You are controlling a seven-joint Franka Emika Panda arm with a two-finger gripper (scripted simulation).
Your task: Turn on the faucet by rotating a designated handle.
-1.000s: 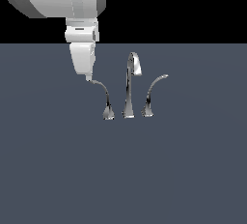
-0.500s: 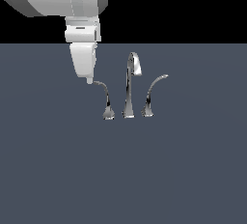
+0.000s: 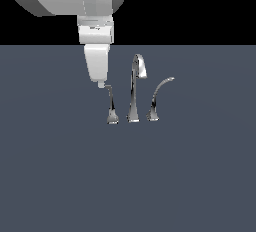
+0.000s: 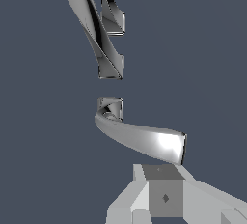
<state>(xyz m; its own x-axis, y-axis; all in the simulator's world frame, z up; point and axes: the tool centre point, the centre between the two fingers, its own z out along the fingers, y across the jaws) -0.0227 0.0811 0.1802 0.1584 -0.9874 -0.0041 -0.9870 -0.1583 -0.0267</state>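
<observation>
Flat slate-grey surface (image 3: 60, 176) fills the lower part of the exterior view, black background above it. Nothing else on it that I see but the faucet (image 3: 134, 96), which sits a bit above the middle of the surface, nearer its far edge than the near one.

Left to right in the exterior view:
- white arm coming down from the top left, gripper (image 3: 101, 83) pointing down, its tip just at the upper end of the first lever. Looks touching or nearly so; I can't confirm contact.
- designated handle (image 3: 111, 107): slim chrome lever, flared base on the surface, seen foreshortened here, almost upright.
- tall spout (image 3: 135, 88) with hooked top, just beside it.
- second lever (image 3: 158, 98), arcing toward the exterior view's right.

Wrist view: designated handle (image 4: 140, 138) sweeps out from its base, broad end just ahead of the gripper body (image 4: 164, 196). Spout and other lever line up beyond it.

Jaws: I can't tell how far apart they stand. No fingers visibly closed around anything.
</observation>
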